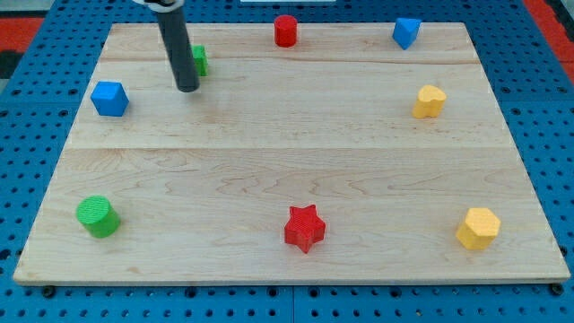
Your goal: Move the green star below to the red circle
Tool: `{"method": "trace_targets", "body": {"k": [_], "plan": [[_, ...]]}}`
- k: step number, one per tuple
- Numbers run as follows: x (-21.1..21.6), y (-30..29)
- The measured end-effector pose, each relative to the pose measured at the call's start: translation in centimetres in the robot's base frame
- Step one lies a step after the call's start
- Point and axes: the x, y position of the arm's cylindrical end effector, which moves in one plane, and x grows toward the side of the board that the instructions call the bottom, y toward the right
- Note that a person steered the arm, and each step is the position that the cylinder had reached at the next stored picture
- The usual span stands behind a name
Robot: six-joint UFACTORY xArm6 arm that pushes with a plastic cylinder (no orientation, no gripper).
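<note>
The green star (198, 60) sits near the view's top left, mostly hidden behind my rod. My tip (186, 88) rests on the board just below and left of the star, touching or nearly touching it. The red circle, a short cylinder (285, 30), stands at the top centre, well to the right of the star.
A blue cube (109, 98) lies at the left, a green cylinder (97, 216) at the bottom left. A red star (304, 228) is at the bottom centre. A blue block (406, 32), a yellow block (429, 101) and a yellow hexagon (477, 228) line the right side.
</note>
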Motion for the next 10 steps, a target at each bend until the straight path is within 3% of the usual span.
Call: {"method": "trace_targets", "body": {"k": [2,3,4,6,7,9,10], "plan": [[-2.1,-7.0],[-5.7,-9.1],[-7.5,-7.2],[-2.2,7.0],[0.0,10.2],[-5.6,14.0],[-5.4,21.7]]}}
